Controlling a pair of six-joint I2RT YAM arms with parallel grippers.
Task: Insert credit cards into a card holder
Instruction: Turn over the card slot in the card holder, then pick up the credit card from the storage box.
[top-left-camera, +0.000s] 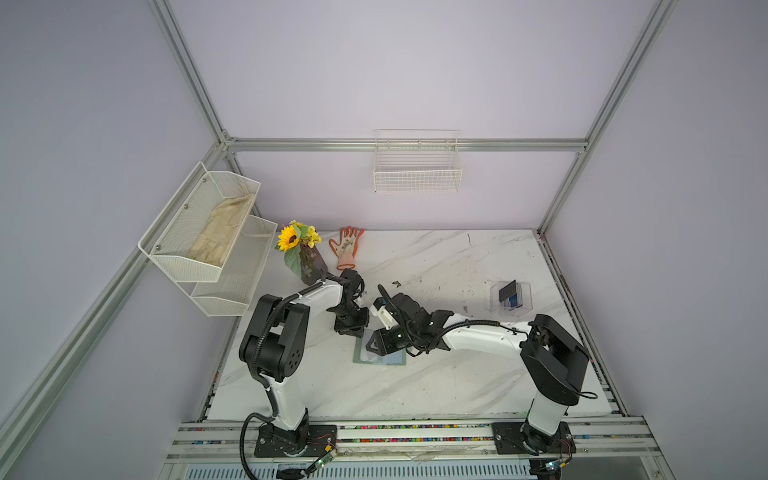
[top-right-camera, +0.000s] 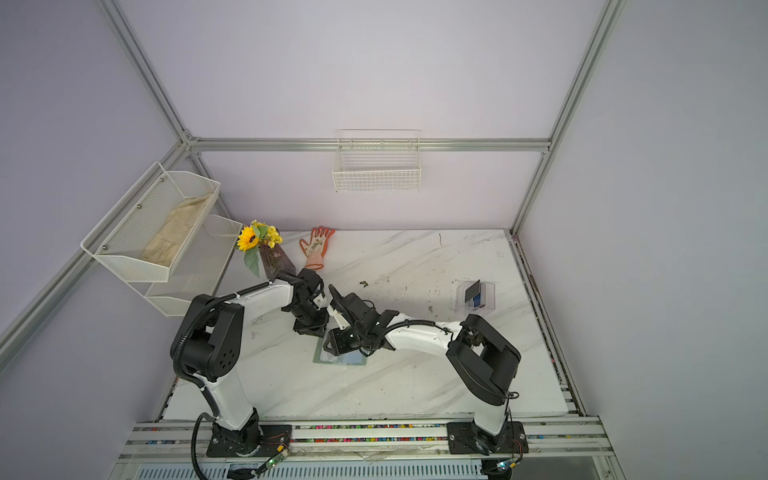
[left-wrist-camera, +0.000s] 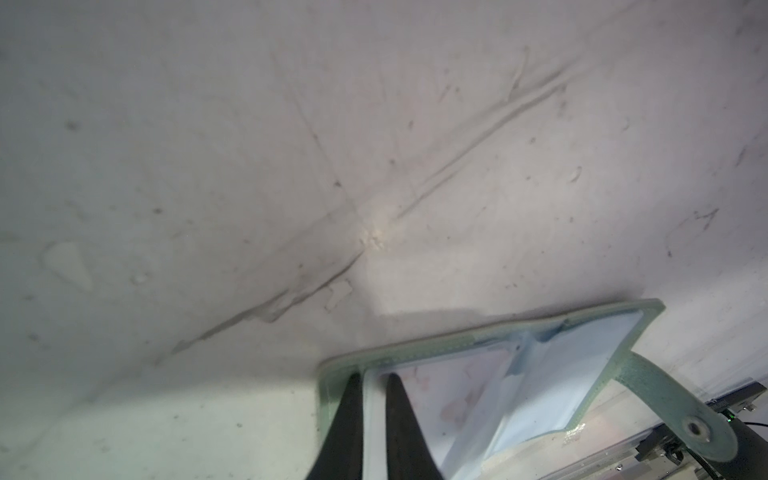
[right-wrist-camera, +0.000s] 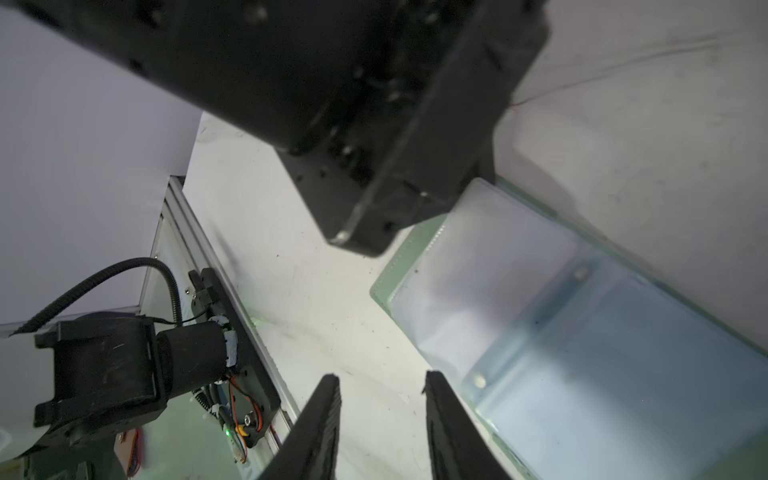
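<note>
Evidently the sage-green card holder is laid open on the table, its edge pinched by the left tool, presumably to steady the sleeves for loading. The right tool, spread and empty, is held just beside it. The black card and blue card are stood in the clear box, close together.

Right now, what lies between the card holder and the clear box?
Between card holder and clear box: only bare table, in both top views; the right arm spans above.
</note>
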